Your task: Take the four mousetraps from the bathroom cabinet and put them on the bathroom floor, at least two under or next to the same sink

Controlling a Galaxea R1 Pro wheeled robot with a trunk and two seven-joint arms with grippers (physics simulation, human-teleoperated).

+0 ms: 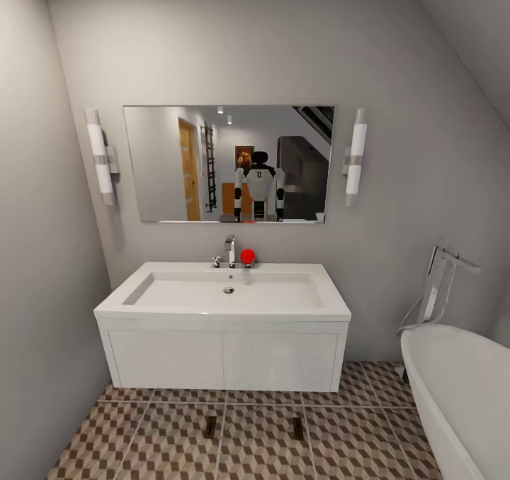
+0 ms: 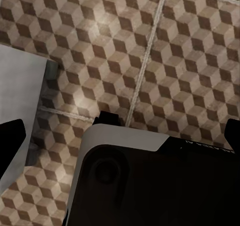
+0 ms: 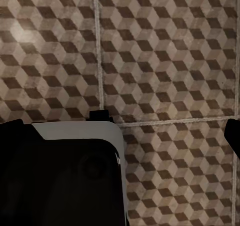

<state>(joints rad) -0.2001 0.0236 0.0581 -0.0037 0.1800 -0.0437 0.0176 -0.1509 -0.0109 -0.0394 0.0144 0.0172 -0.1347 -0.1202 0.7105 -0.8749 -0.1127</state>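
A: What lies ahead, biggest thing first?

B: The bathroom floor (image 1: 262,444) of cube-printed tiles; then the white sink (image 1: 223,324) hung on the wall with its chrome tap (image 1: 229,250); a bathtub (image 1: 460,388) off to the right.

A: And the mousetraps?

B: Two mousetraps (image 1: 210,427) (image 1: 297,428) lie flat on the tiles just in front of the sink, well apart from each other.

A: The grippers?

B: The left gripper (image 2: 120,136) has its fingertips spread wide, nothing between them, tiles beneath; the right gripper (image 3: 125,131) likewise stands wide apart over bare tiles, touching nothing.
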